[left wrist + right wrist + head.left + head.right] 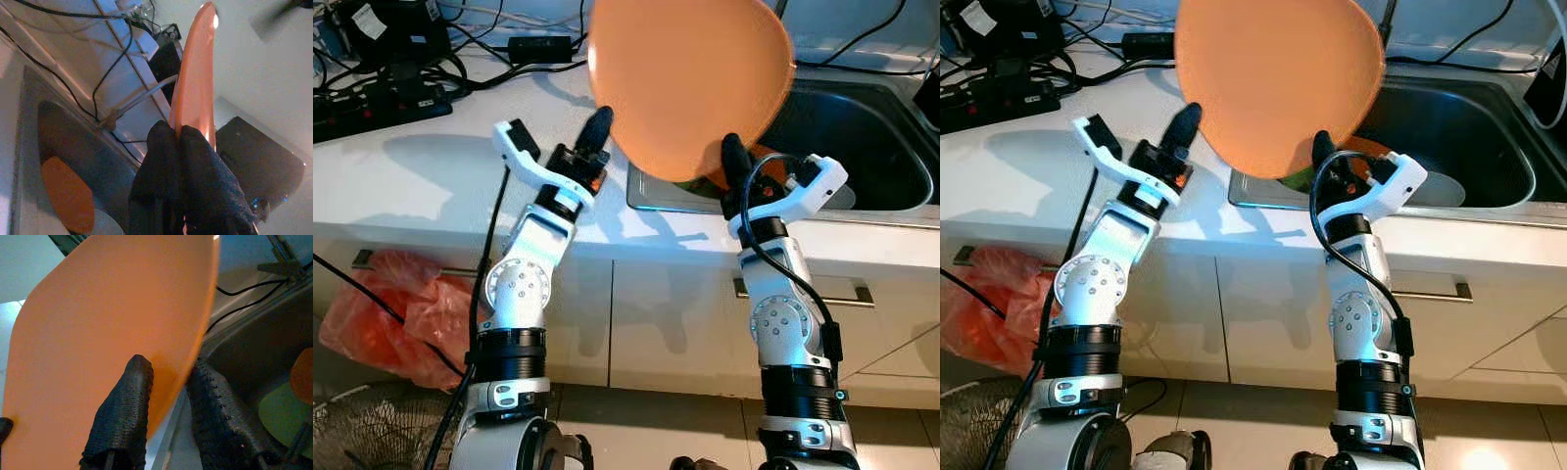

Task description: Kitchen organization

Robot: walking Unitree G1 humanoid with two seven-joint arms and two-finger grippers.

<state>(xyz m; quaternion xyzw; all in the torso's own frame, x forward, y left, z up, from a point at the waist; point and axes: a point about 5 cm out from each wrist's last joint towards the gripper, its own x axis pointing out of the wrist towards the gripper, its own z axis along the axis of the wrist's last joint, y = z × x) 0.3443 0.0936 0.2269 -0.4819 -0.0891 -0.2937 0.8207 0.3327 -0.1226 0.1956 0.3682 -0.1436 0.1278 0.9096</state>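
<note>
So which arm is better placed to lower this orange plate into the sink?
Probably the right. The right gripper is open around the orange plate's lower rim beside the sink, while the left gripper, clamped on the rim, sits over the countertop, farther from the basin.

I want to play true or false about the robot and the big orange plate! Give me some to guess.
1. Both claws hold the orange plate. False: only the left claw pinches its edge; the right claw is open around the rim.
2. The plate lies flat on the counter. False: it is lifted up, tilted.
3. The sink has dishes in it. True.
4. A blue bag sits on the floor. False: the bag is red-orange.
</note>
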